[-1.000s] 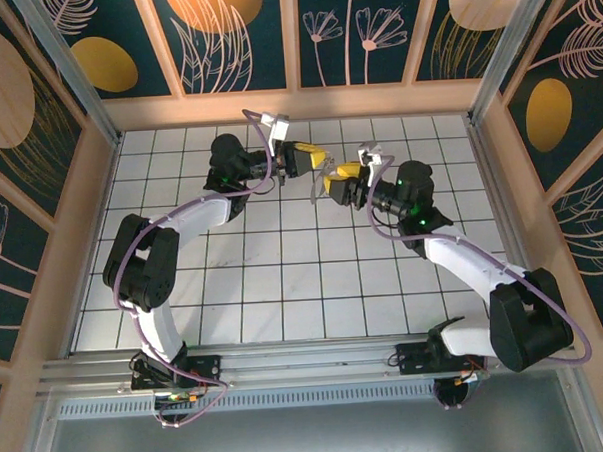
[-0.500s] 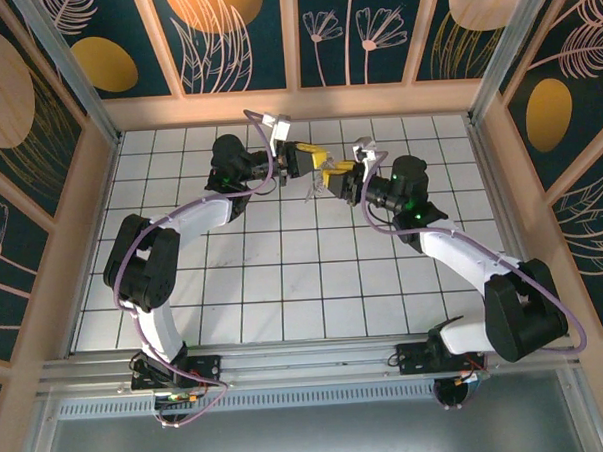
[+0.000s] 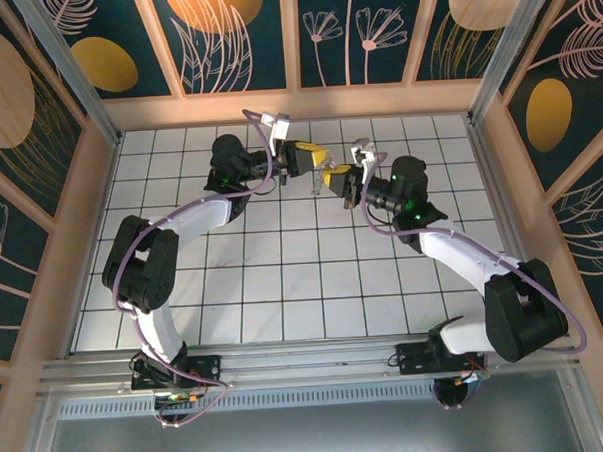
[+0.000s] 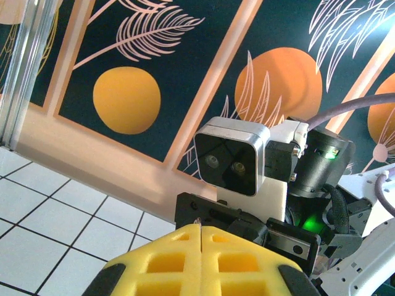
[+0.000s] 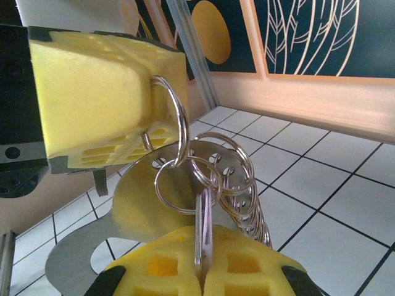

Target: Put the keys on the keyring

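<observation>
Misalignment is threatening a drop (my judgement): left gripper [image 4: 200, 259] is clamping the keyring [image 5: 183, 120], right gripper [image 5: 200, 272] is pinching the key [image 5: 202, 223].

We are looking along our left gripper [image 4: 200, 237], whose two yellow fingers [image 4: 166, 262] are pressing together along a thin seam. Just beyond them the right arm's wrist camera [image 4: 233, 163] is facing us, its two lenses sitting side by side above a black housing [image 4: 247, 228]. Beside it a green light [image 4: 307, 220] is glowing. A purple cable [image 4: 352, 111] is curving in at the upper right. Dark wall panels [image 4: 123, 37] with orange discs are standing behind, and white tiles [image 4: 49, 222] are lying lower left.
</observation>
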